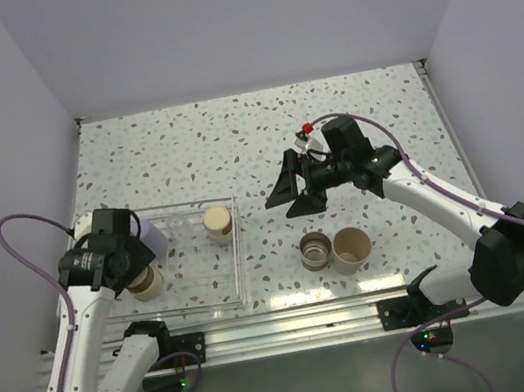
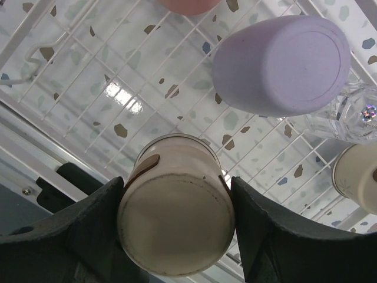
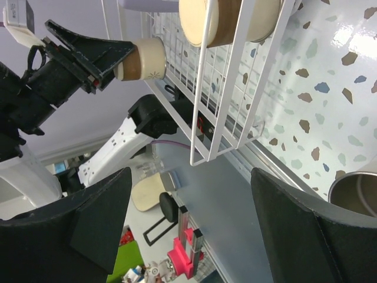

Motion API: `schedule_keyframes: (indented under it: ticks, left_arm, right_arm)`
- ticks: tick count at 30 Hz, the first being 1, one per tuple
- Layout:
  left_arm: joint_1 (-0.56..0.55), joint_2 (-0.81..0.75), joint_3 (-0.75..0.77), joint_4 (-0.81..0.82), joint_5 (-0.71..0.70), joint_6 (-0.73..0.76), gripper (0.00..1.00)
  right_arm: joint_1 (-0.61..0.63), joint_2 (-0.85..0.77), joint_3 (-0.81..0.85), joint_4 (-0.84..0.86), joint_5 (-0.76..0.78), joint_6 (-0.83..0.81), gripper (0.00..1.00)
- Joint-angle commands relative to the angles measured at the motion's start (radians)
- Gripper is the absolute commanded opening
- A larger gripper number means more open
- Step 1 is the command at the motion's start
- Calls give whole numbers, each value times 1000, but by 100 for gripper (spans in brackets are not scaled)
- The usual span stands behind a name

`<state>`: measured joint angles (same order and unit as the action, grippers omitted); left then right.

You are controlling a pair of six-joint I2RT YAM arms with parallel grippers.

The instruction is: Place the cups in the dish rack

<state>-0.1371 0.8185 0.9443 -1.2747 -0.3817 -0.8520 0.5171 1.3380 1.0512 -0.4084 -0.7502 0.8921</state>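
My left gripper (image 1: 142,273) is shut on a cream cup with a brown band (image 1: 146,283), held mouth down over the near left part of the white dish rack (image 1: 238,261). In the left wrist view the fingers (image 2: 259,224) press both sides of this cup (image 2: 177,218). A lavender cup (image 2: 283,62), a clear cup (image 2: 353,112), a cream cup (image 2: 359,177) and the edge of a coral cup (image 2: 188,5) stand on the wire grid (image 2: 88,65). My right gripper (image 1: 283,197) is open and empty, above the table right of the rack.
A metallic cup (image 1: 315,250) and a beige cup (image 1: 351,248) stand on the speckled table right of the rack, near the front edge. The right wrist view shows the rack's wire corner (image 3: 206,159), the metallic cup's rim (image 3: 356,191) and the left gripper's cup (image 3: 144,59).
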Motion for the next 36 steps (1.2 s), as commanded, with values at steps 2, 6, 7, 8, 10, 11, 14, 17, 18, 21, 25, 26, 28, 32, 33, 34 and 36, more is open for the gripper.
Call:
schedule_keyframes:
  ticks: [2,6,7,8,10,11,14,17,18,21,25,26,28,32,33,34,36]
  left_arm:
    - [7,17,-38,110,-25,28,0]
    - [7,39,-102,167,-11,48,0]
    - [7,39,-108,178,-6,51,0]
    - [7,33,-116,201,-3,54,0]
    - [7,16,-121,215,4,59,5]
    - [7,15,-116,219,6,59,8]
    - [7,4,-104,215,-13,60,17]
    - [7,7,-105,213,-10,62,20]
    - [7,7,-108,215,-6,62,22]
    - [7,2,-108,213,-5,65,28]
    - [7,-7,-108,210,-5,67,45]
    - [7,-10,-110,212,-5,67,51]
    - [7,-13,-113,215,3,67,55]
    - [7,-5,-117,215,4,70,66]
    - [7,-5,-114,215,4,71,70]
    - [7,-4,-114,213,1,68,74]
    - [7,-8,-116,215,1,67,78]
  right_arm:
    - [4,-33,-16,5,-1,-5,85]
    - [3,-48,-22,6,5,-5,85]
    - [4,-51,-23,3,8,-5,85]
    - [4,-54,-25,3,9,-7,85]
    - [3,-59,-28,0,9,-10,85]
    - [3,-59,-30,-3,9,-12,85]
    - [3,-63,-39,-1,12,-13,85]
    - [4,-65,-48,-3,9,-12,85]
    - [3,-65,-49,-1,9,-12,85]
    - [4,-68,-62,3,8,-13,85]
    - [3,-72,-72,10,8,-9,85]
    - [4,-72,-74,11,9,-7,85]
    - [4,-73,-77,11,8,-9,85]
    - [4,-76,-80,14,11,-9,85]
    - [3,-77,-80,13,11,-7,85]
    - [4,-79,-82,13,11,-8,85]
    - [3,-79,-82,13,11,-10,85]
